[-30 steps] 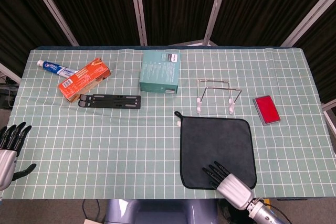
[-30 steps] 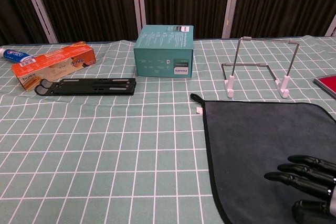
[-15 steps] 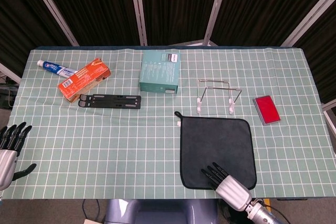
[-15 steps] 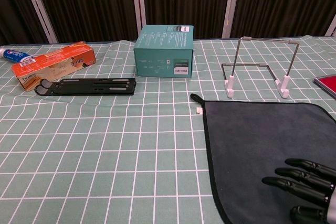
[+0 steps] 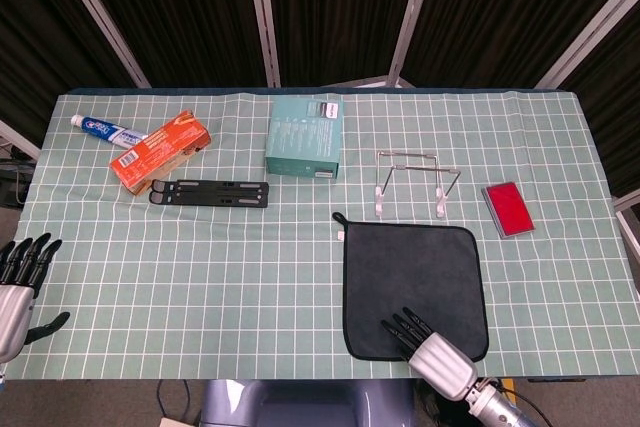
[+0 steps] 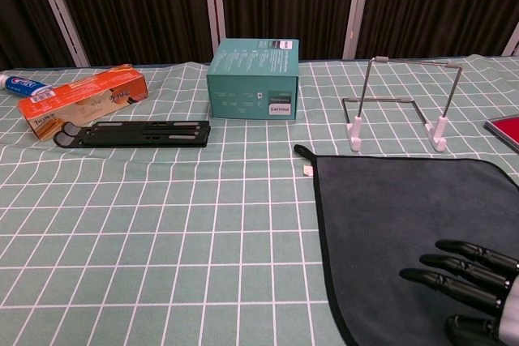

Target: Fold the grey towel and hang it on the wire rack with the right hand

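The grey towel [image 5: 412,272] [image 6: 405,208] lies flat and unfolded on the checked cloth, right of centre. Just behind it stands the wire rack [image 5: 415,185] [image 6: 399,104], bare on its white feet. My right hand [image 5: 428,351] [image 6: 470,281] reaches in over the towel's near edge, fingers stretched out and apart, holding nothing. My left hand [image 5: 18,282] waits at the table's near left corner, fingers spread and empty; the chest view does not show it.
A teal box [image 5: 306,135] [image 6: 253,79] sits behind the towel to the left. A black folding stand [image 5: 209,193], an orange carton [image 5: 160,151] and a toothpaste tube [image 5: 106,131] lie at the far left. A red case [image 5: 507,209] rests right of the rack.
My right hand has slid slightly left. Towel, rack and left hand stay put.
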Available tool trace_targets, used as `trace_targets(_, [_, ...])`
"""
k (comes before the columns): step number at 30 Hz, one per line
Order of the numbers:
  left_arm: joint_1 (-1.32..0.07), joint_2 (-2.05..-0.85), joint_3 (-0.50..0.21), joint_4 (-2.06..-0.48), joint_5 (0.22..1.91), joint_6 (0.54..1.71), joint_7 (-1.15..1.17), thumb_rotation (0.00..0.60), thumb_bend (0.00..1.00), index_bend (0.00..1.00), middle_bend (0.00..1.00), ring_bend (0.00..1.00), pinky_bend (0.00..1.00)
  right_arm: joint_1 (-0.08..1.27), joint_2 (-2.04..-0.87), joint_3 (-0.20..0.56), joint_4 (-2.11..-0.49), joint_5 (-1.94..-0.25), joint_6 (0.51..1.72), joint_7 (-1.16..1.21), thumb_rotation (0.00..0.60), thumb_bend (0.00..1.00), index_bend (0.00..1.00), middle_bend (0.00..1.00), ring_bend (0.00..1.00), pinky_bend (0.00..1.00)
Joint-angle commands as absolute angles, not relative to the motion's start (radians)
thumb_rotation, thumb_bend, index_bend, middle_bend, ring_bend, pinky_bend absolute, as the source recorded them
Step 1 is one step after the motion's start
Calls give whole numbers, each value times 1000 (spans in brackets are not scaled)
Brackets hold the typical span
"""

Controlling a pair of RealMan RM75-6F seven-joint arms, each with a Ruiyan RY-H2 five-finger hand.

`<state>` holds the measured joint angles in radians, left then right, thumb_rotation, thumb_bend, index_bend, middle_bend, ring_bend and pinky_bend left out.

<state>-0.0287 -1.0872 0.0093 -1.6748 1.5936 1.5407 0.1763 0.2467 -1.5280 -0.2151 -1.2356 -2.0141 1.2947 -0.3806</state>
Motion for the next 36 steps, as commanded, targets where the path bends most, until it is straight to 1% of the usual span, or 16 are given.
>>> trace_targets(1, [-29,-1087,8,-1675,1592,1541,175,600,0,0,0,0,0,247,-1530,-216,-1233,-2012,1303,-376,600,291,381,0,0,0])
trace_targets(23, [-30,-1087,11,-1676,1591,1538,177,600,0,0,0,0,0,251,-1537,-207,-1223,-1983,1337,-353,600,296,384,0,0,0])
trace_targets(30, [-31,-1087,12,-1677,1593,1537,177,600,0,0,0,0,0,253,-1538,-213,-1219,-1978,1335,-352,600,358,425,0,0,0])
trace_targets(36, [-32,-1087,13,-1677,1592,1536,177,600,0,0,0,0,0,255,-1539,-217,-1218,-1977,1338,-348,600,362,457,0,0,0])
